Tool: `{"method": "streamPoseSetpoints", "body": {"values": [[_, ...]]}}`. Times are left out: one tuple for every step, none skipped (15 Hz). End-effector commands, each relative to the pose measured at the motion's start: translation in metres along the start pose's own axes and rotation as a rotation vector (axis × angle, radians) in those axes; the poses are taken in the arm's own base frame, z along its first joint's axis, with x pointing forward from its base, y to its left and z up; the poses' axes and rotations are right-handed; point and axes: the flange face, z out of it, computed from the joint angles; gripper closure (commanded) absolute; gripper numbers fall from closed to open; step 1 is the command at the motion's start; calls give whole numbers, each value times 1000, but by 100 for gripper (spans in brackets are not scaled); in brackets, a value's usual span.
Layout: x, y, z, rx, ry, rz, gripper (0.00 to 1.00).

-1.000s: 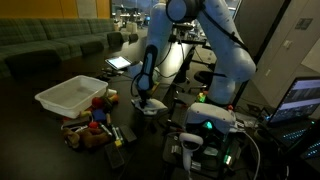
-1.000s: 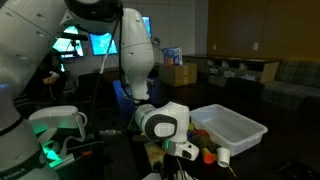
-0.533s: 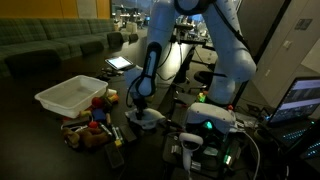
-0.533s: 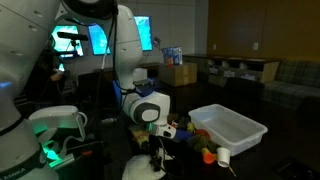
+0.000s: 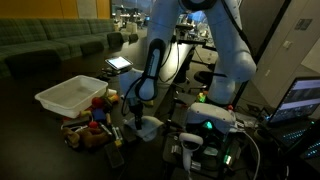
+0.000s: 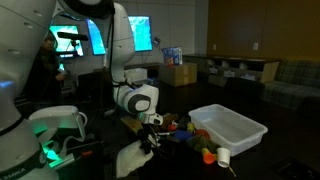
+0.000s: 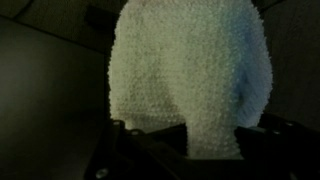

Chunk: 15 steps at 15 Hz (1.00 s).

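Observation:
A white knobbly cloth [image 7: 190, 70] fills most of the wrist view, and its lower edge is pinched between my gripper's [image 7: 190, 140] dark fingers. In both exterior views the cloth [image 5: 149, 126] [image 6: 130, 158] hangs low from the gripper [image 5: 137, 116] [image 6: 150, 141], just over the dark table. The gripper is shut on the cloth. A pile of small colourful toys [image 5: 92, 125] lies close beside it. The table under the cloth is partly hidden in the wrist view.
A white plastic bin [image 5: 70, 95] [image 6: 232, 126] stands behind the toy pile [image 6: 195, 135]. A tablet [image 5: 118, 63] lies further back and a laptop [image 5: 300, 100] sits at the edge. A cardboard box [image 6: 180, 73] and sofas [image 5: 50, 45] stand behind.
The arm has swung leftward in the second exterior view, carrying the white cloth with it towards the toy pile. The gripper has stayed shut on the cloth.

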Motion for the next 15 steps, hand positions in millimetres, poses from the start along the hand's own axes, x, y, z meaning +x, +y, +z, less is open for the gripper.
{"method": "streamPoseSetpoints", "body": {"values": [[2, -22, -9, 17, -16, -100, 87], [4, -29, -11, 23, -13, -120, 87], [8, -36, -10, 31, -4, -139, 87], [13, -43, -12, 34, 14, -157, 87], [18, -49, -14, 37, 27, -170, 87], [23, -52, -15, 37, 42, -179, 87], [29, -54, -17, 40, 54, -187, 87], [36, -55, -20, 42, 65, -191, 87], [42, -58, -21, 51, 67, -195, 87], [46, -60, -22, 55, 76, -200, 87], [49, -66, -24, 68, 76, -205, 87], [52, -71, -24, 79, 69, -209, 87], [53, -78, -22, 92, 65, -214, 87], [55, -87, -22, 108, 55, -217, 87], [56, -97, -21, 125, 46, -216, 87]]}}
